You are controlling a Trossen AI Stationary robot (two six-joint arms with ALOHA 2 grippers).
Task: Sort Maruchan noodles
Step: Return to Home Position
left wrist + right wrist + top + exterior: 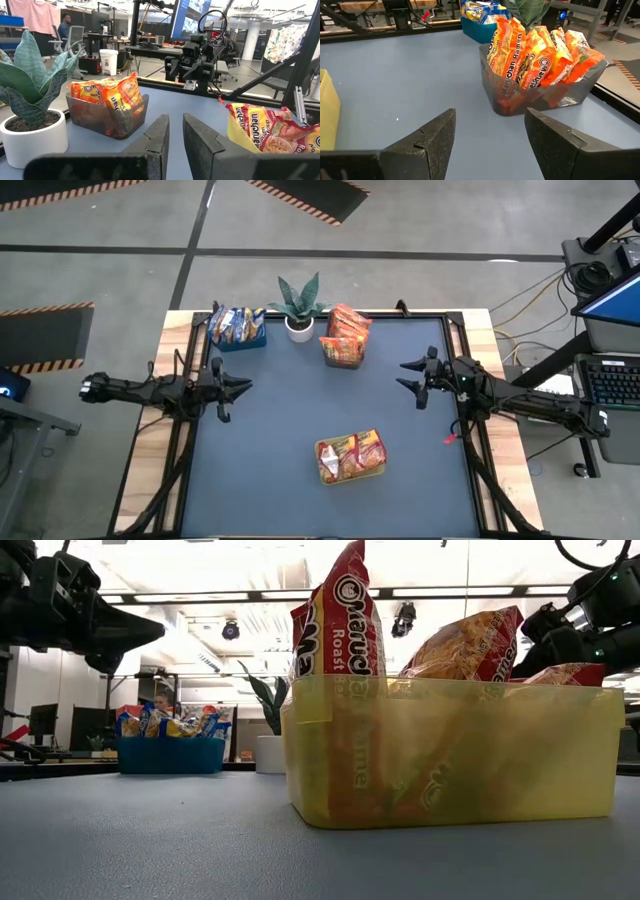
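Fingers barely parted on left gripper [246, 385], wide on right gripper [403, 376].

High view: overhead, straight down, whole counter [300, 430]. Low view: counter-top height, right up against yellow bin [450, 760], facing far edge and room. Left wrist: past left tool [175, 122], across to opposite edge. Right wrist: past right tool [490, 120], toward far edge. Both wrist views share dark clear bin [100, 112].

Yellow bin [450, 750] wall is masking the lower halves of the red packets [345, 620] in the low view. In the right wrist view this bin is running off the frame edge. Blue-bin packets [237, 325] are showing too small from above to count. Plant [30, 75] is being clipped by the left wrist frame.
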